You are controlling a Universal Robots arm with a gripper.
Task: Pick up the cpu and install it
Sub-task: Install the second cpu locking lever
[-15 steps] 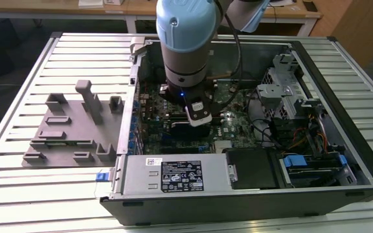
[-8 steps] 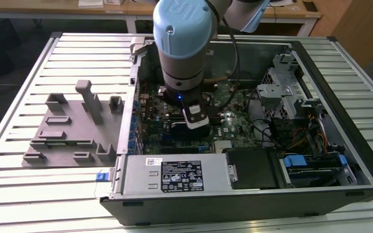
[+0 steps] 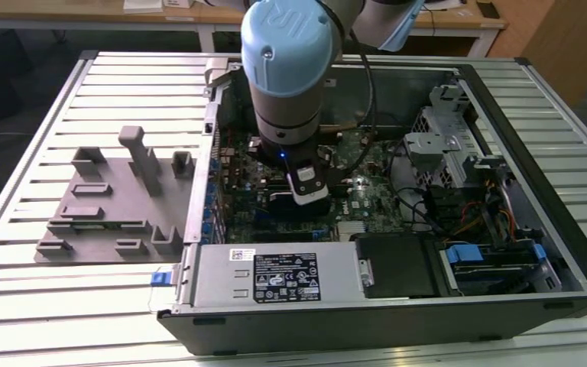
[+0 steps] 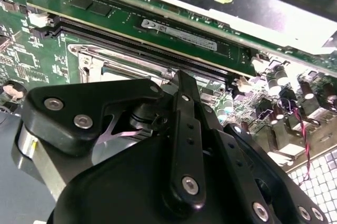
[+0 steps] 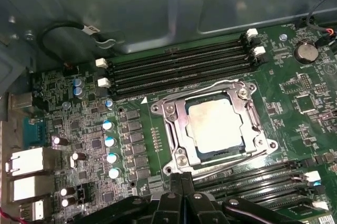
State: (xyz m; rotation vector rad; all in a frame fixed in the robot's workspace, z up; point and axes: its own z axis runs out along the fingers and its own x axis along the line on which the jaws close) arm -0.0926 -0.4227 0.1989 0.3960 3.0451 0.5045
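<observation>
You see the cpu (image 5: pixel 215 125) lying flat inside the metal socket frame (image 5: pixel 174 129) on the motherboard (image 5: pixel 295 98) in the first wrist view, its silver top facing up and nothing covering it. The gripper (image 5: pixel 181 195) sits just beside the frame's near edge, with its black fingers (image 5: pixel 184 182) pressed together and holding nothing. 4 empty memory slots (image 5: pixel 179 63) run along the far side of the frame, ending in 4 white latches, 2 at each end. More slots (image 5: pixel 253 179) lie on the near side, close to the fingers. 5 blue-topped capacitors (image 5: pixel 109 142) stand beside the frame.

In the exterior view, the arm (image 3: pixel 288 69) reaches down into the open computer case (image 3: pixel 538 153). 1 grey fixture (image 3: pixel 120 199) rests on the table (image 3: pixel 28 153), at the exterior view's left of the case.
</observation>
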